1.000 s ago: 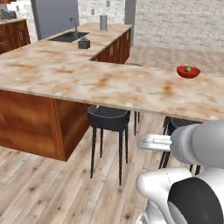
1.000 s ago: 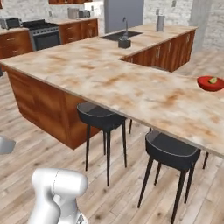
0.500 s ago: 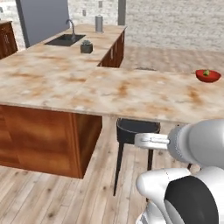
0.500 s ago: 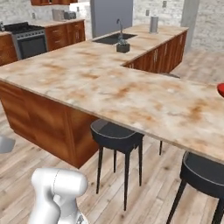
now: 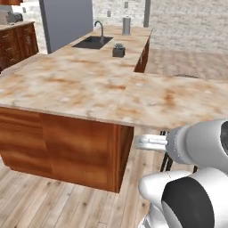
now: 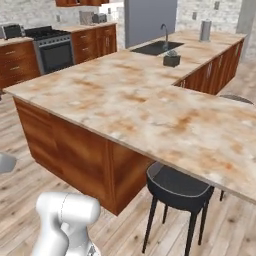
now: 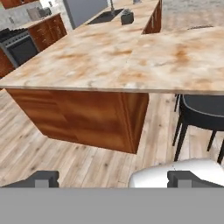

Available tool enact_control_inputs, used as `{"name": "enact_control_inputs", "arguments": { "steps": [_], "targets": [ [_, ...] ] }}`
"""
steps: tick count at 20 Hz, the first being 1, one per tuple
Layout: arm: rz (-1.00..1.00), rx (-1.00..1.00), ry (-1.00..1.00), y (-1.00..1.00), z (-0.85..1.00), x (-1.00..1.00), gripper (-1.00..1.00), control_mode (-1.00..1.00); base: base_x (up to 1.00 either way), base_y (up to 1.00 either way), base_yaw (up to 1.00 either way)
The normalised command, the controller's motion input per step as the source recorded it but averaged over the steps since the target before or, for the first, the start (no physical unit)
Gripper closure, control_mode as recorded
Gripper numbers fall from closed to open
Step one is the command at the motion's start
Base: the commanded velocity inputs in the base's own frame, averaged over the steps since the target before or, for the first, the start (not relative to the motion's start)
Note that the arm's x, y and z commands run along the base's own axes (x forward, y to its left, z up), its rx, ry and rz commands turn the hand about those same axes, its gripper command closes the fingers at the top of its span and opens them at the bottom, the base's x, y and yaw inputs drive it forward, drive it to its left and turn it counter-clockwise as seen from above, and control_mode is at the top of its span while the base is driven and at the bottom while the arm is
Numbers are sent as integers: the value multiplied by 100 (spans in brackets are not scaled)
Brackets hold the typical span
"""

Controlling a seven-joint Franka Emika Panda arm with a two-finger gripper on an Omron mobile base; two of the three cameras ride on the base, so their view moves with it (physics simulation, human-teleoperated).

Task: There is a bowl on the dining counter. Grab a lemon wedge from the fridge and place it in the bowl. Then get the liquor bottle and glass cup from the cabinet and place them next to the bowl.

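The dining counter (image 5: 80, 84), a long slab of beige, rust-veined stone on a reddish-brown wooden base, runs in an L. One arm reaches back towards the far wall and the other stretches off to the right. Its near edge overhangs the wooden base, and the outer corner of that base points towards the robot in the hand view (image 7: 100, 61) and the right base view (image 6: 125, 100).

Behind the far arm stands the tall, flat grey fridge (image 5: 67, 22), upright against the back wall with its door shut. In the right base view (image 6: 150, 20) it rises directly behind the sink.

The black inset sink with a curved tap (image 5: 92, 42) lies in the far arm of the stone top. Just beside it on the right is a small dark square planter (image 5: 118, 50), and further back stands a grey upright cylinder (image 5: 127, 26).

A round black stool on thin legs (image 6: 177, 187) is tucked under the overhang to the right. Well apart to the left, a dark oven range (image 6: 52, 47) sits among brown wooden cabinets (image 6: 95, 42).

A light plank floor (image 7: 65, 153) spreads open in front of the base and round its left end.

The gripper (image 7: 113, 179) hangs low over that floor. Its two dark fingertips are spread wide with nothing between them.
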Motion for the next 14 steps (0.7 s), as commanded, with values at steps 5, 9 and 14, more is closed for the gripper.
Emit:
{"name": "enact_control_inputs", "arguments": {
  "steps": [5, 9, 14],
  "targets": [
    [0, 0, 0, 0, 0, 0, -100, 100, 74, 63, 37],
    [0, 0, 0, 0, 0, 0, -100, 100, 78, 63, 36],
    [0, 0, 0, 0, 0, 0, -100, 100, 95, 46, 33]
  ]
}}
